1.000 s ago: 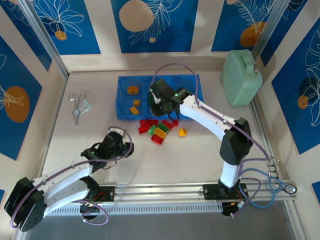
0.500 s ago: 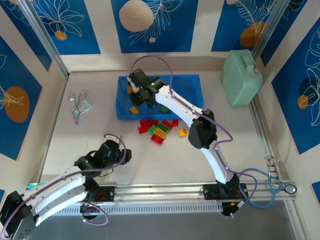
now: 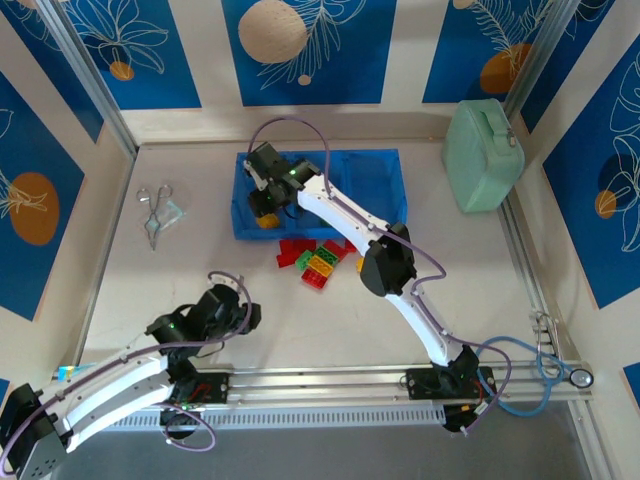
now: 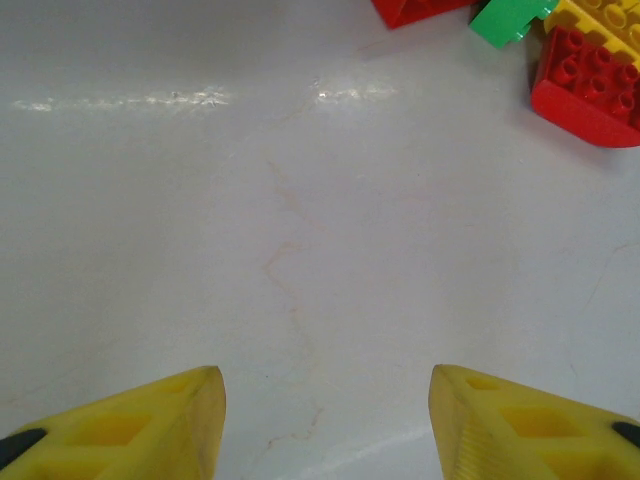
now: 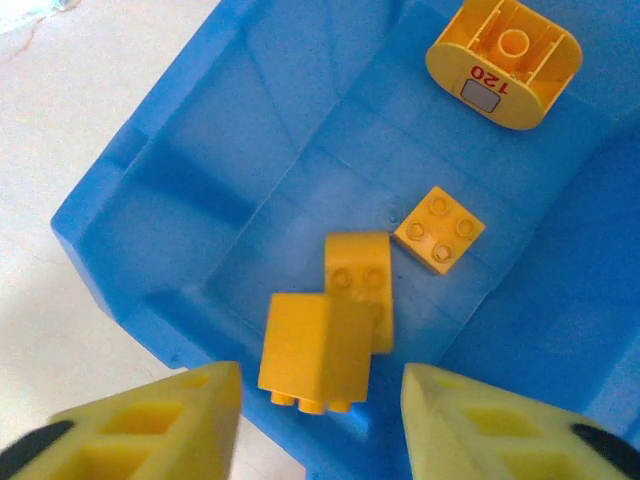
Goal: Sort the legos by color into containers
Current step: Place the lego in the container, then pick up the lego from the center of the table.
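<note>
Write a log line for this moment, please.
right jaws: open over yellow bricks in blue tray | left jaws: open, empty | loose pile on table

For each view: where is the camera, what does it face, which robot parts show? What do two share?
Top external: overhead behind the bases, facing the table; left arm, right arm.
Left wrist: on left arm, facing table by legos; left gripper.
Right wrist: on right arm, facing into the tray; right gripper.
Shared: tray, top and right wrist.
</note>
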{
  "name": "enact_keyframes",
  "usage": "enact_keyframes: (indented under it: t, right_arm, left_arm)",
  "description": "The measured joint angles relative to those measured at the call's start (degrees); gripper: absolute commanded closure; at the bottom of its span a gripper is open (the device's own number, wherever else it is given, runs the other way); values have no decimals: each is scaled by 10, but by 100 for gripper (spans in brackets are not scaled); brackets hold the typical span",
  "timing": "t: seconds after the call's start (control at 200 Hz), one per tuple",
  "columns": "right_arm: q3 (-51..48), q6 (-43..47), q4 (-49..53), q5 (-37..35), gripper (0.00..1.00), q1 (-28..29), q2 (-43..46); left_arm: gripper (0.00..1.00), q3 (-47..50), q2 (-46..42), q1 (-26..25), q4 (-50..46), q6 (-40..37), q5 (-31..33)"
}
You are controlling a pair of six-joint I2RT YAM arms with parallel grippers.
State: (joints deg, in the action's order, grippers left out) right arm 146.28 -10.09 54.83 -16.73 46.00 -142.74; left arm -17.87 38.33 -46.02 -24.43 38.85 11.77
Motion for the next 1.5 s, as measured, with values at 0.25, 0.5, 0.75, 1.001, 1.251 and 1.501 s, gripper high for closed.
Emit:
enact_keyframes:
  t: [0.25, 0.5, 0.75, 1.001, 1.251, 1.501]
  right_arm:
    - [-4, 2, 3, -19, 45, 1, 17]
    - [-276, -20, -73, -31, 26, -12, 251]
    - [-598, -83, -181, -47, 14, -106, 543]
    - [-884, -153, -209, -47, 9, -190, 733]
    - [-1003, -200, -205, -55, 7, -225, 876]
    - [-1044, -240, -193, -97, 5, -266, 985]
  left_arm:
    - [43, -60, 44, -30, -7, -19, 20]
    - [36, -161, 184, -62, 21, -85, 19]
    - [33, -296, 375, -67, 81, -175, -28]
    - [31, -480, 568, -67, 90, -273, -91]
    - [31, -668, 744, -67, 41, -338, -128]
    - [32, -752, 827, -67, -11, -364, -144]
